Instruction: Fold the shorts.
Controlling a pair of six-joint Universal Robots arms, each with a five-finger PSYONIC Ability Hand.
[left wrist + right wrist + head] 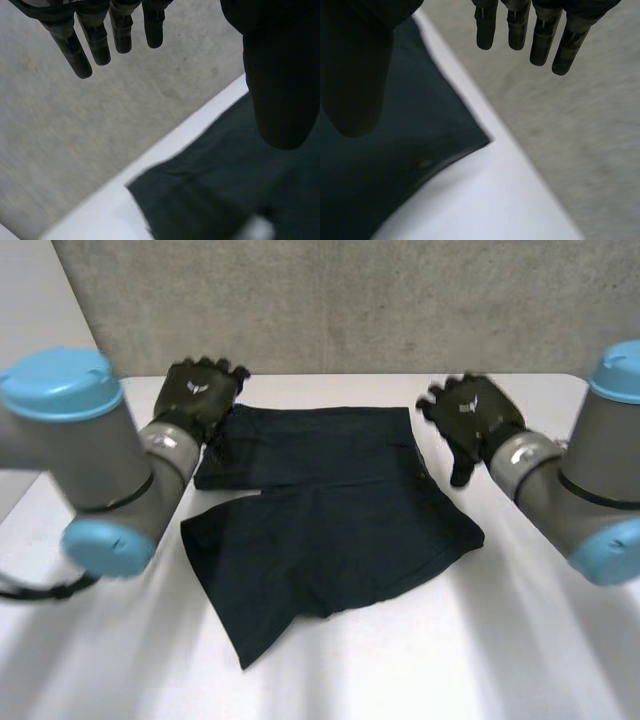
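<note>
Left hand (198,395): fingers straight, empty, hovered over far left corner of dark navy cloth shorts (330,520). Right hand (470,415): likewise empty, at far right corner. Shorts lay on white worktop (540,640). Risk: uneven grasps would likely skew the fold.

The head view is evenly and fairly brightly lit: the white table (520,660) glows, and soft brighter and dimmer bands fan across its near part. The shorts (330,520) read as a dark mass whose folds barely catch any light. In the wrist views the left hand (280,90) and right hand (355,75) are near-black silhouettes against the lit grey wall (75,140).
</note>
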